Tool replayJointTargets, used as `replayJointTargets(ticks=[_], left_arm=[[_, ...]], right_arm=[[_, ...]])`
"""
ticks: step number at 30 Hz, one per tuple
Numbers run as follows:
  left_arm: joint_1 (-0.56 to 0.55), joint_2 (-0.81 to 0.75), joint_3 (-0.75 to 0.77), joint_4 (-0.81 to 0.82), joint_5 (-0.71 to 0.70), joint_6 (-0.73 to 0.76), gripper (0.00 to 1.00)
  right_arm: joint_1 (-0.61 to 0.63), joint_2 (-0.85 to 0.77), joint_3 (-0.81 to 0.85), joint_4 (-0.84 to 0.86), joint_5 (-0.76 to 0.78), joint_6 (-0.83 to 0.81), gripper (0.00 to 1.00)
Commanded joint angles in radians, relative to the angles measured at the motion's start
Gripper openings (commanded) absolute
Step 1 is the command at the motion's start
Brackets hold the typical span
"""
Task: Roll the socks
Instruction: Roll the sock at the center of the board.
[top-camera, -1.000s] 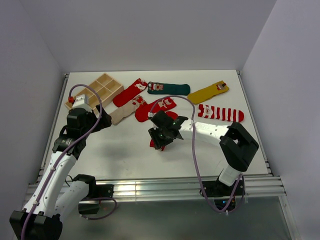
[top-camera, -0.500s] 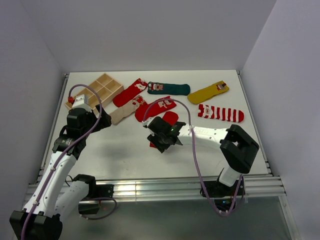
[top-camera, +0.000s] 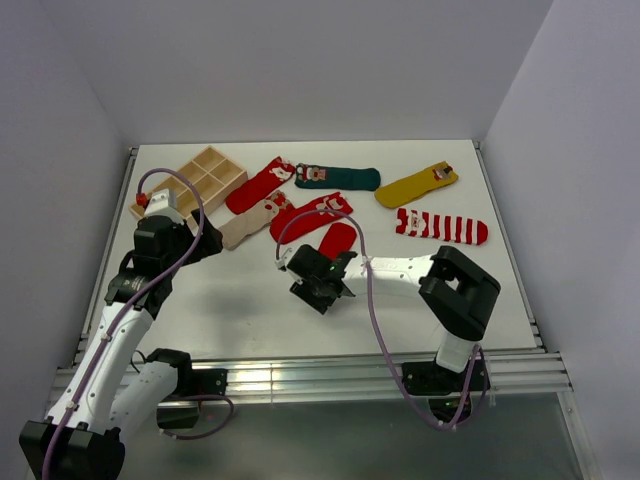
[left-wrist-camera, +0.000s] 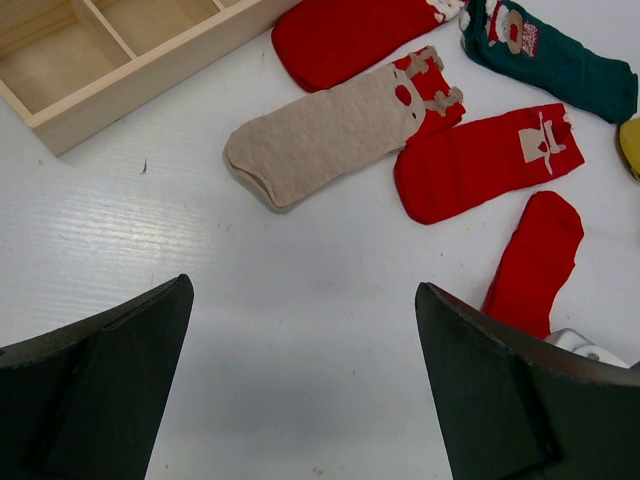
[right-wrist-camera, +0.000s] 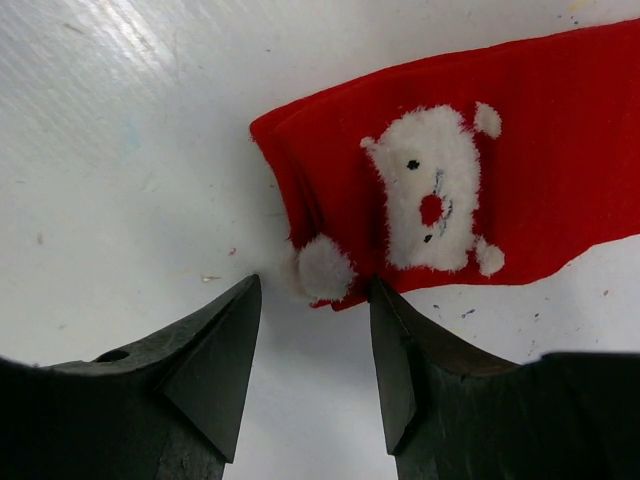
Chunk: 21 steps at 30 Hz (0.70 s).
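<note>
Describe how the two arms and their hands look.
Both arms are built alike: white tubular links, as on the left arm and the right arm, joined by chunky black joint housings. A thin purple cable loops loosely along each one. The left hand and the right hand each carry two dark, matte, wedge-shaped fingers tapering to a point.

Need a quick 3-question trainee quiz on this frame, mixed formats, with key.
1. True or false: the left gripper is shut on the beige sock.
2. The sock at the tips of the right gripper is: A striped, B red, C dark green.
3. Fill in: the wooden tray sits at the far ___ corner of the table.
Key: 1 false; 2 B; 3 left.
</note>
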Motion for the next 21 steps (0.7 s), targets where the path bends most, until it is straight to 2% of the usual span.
replayJointTargets(ticks=[1, 15, 21], left_arm=[[-0.001, -0.002, -0.003, 0.02, -0.007, -0.005, 0.99], [-0.001, -0.005, -0.005, 0.02, -0.004, -0.007, 1.0], [-0.001, -0.002, -0.006, 0.02, -0.003, -0.005, 1.0]], right_arm=[[0.009, 0.017, 0.027, 0.024, 0.055, -0.02, 0.55], [0.039, 0.074, 0.068, -0.021, 0.044, -0.001, 0.5], [0.062, 0.103, 0.093, -0.031, 0.044, 0.02, 0.4]])
